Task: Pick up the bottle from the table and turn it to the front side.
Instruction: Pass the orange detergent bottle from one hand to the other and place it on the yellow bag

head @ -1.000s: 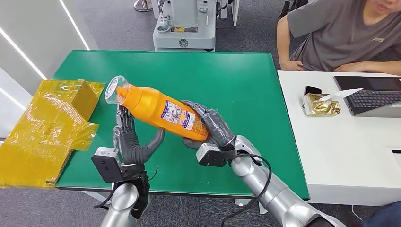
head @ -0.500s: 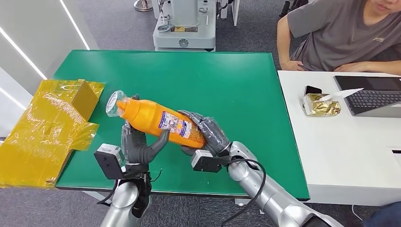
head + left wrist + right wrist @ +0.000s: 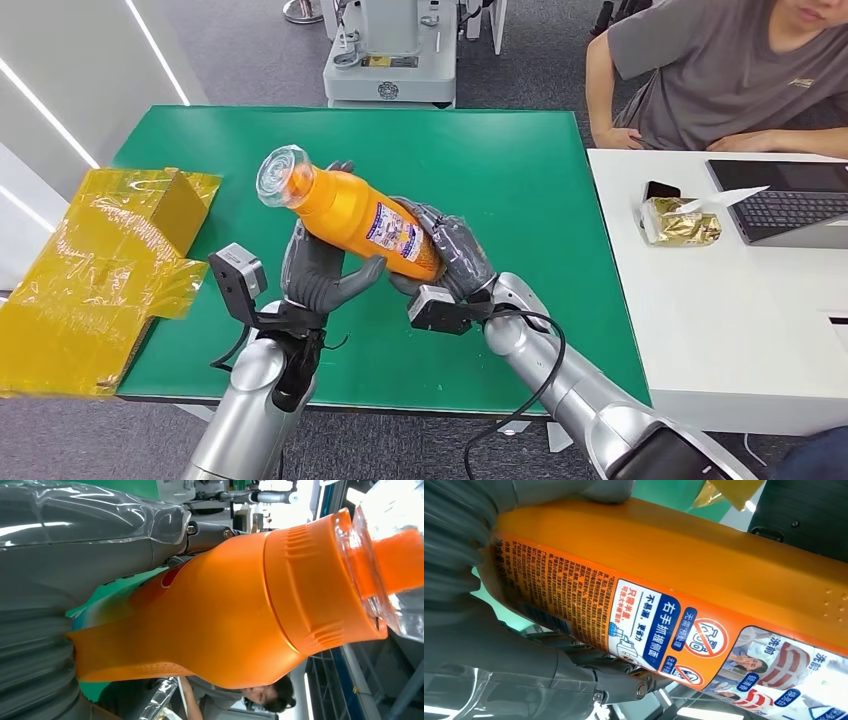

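Left hand (image 3: 318, 275) and right hand (image 3: 448, 258), nearest the camera, are both at the orange bottle (image 3: 355, 213), the right with fingers wrapped round its body, the left open beneath it. The bottle is held tilted above the green table (image 3: 500, 160), clear cap (image 3: 281, 176) pointing up and away, printed label facing up. Farther left lies yellow packaging (image 3: 100, 270); farther right, a seated person (image 3: 720, 75) at a white desk (image 3: 740, 330).

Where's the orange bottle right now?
In the head view, the orange bottle is held tilted above the green table, between the left hand and right hand.
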You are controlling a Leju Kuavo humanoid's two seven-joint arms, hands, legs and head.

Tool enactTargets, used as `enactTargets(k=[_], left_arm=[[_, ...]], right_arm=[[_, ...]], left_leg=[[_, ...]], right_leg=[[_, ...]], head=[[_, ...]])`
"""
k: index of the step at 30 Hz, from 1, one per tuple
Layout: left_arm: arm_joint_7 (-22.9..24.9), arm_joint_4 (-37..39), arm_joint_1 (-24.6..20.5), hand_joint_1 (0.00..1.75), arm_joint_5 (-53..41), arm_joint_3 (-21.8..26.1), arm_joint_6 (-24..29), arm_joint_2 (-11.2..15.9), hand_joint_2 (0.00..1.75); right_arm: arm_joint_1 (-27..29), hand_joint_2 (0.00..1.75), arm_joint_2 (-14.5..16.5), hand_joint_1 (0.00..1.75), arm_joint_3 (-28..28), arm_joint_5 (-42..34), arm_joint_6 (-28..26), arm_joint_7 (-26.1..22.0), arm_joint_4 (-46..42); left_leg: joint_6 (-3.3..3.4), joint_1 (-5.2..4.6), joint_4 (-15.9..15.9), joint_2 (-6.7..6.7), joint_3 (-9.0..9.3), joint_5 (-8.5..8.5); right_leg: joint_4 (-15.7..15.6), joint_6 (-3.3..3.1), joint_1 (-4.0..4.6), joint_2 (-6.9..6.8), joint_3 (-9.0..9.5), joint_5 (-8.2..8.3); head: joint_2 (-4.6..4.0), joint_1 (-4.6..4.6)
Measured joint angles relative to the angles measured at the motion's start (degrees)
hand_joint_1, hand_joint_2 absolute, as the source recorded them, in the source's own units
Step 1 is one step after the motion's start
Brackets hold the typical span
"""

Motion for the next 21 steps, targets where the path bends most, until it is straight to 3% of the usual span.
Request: enactTargets(k=[15,18,21], left_arm=[[0.3,2.74,-1.7,0.0,-1.16,-0.07,-0.33,0.01,1.75],[0.43,3.57,-2.53,0.0,-5.77,-0.65,4.33,-0.23,1.75],[0.52,3.93,-2.67,0.0,-14.39,-1.35,14.6,-0.6,1.75]], right_arm=[[-0.31,1.75,0.32,1.75,0.0,0.03,-0.62,0.05,1.41],[-0.4,1.75,0.55,1.75,-0.07,-0.07,-0.03,0.14,1.64],[-0.52,1.75,1.24,1.75,-0.54,0.53,2.04,0.23,2.1]], left_leg=[[0.0,0.0,0.0,0.01,-0.01,0.0],[0.0,0.0,0.0,0.01,-0.02,0.0],[0.0,0.0,0.0,0.03,-0.02,0.0]], right_leg=[[0.01,0.0,0.0,0.02,-0.02,0.0],[0.01,0.0,0.0,0.02,-0.02,0.0],[0.02,0.0,0.0,0.04,-0.03,0.0]], head=[[0.0,0.01],[0.0,0.01],[0.0,0.0]])
